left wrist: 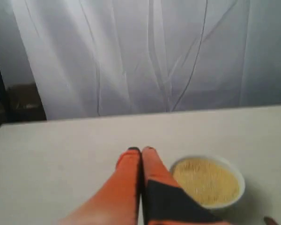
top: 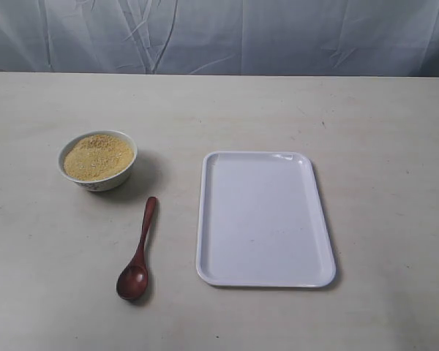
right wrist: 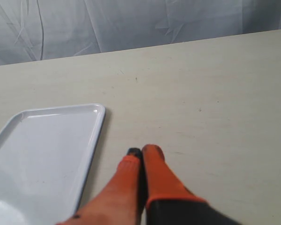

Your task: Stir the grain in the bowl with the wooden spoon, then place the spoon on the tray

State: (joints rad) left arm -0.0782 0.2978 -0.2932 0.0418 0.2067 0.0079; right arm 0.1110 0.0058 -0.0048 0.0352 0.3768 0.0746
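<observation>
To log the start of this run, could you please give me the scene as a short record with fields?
bowl: white, on the table, left of the tray
grain: heaped in the bowl
wooden spoon: flat on the table, handle tip toward the bowl, touching neither bowl nor tray
tray: white, nothing on it
left claw: shut, holding nothing, high above the table
right claw: shut, holding nothing, beside the tray
progress: spoon not yet picked up
</observation>
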